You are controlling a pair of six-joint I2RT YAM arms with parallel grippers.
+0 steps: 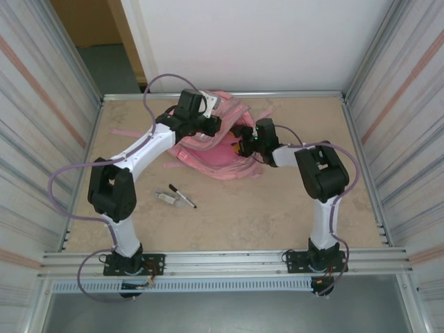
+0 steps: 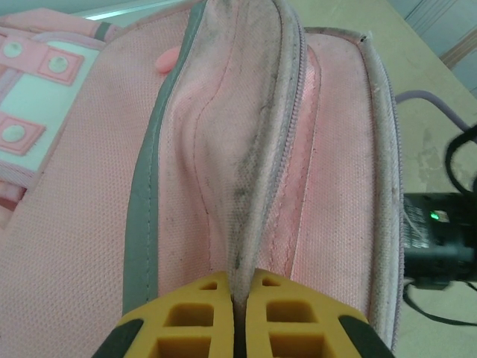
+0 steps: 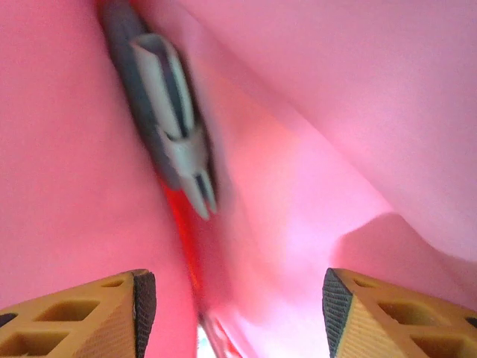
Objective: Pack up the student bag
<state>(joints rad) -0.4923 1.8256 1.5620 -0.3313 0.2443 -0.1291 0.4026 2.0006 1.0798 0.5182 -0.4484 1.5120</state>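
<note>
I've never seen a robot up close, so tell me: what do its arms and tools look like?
The left arm and right arm have white links between bulky black joint housings, with lilac cables looping alongside. A green light glows near the right wrist. The left tool and right tool have yellow fingers with rectangular cut-outs; the right's carry black textured pads.

A robot lab cell: beige table [image 1: 243, 222] boxed by ribbed panels [image 1: 35, 118], aluminium rails [image 1: 222, 258].

Black pen [image 1: 182, 195] on beige table [image 1: 243, 215]; small pale object [image 1: 165, 198] just beside pen.
</note>
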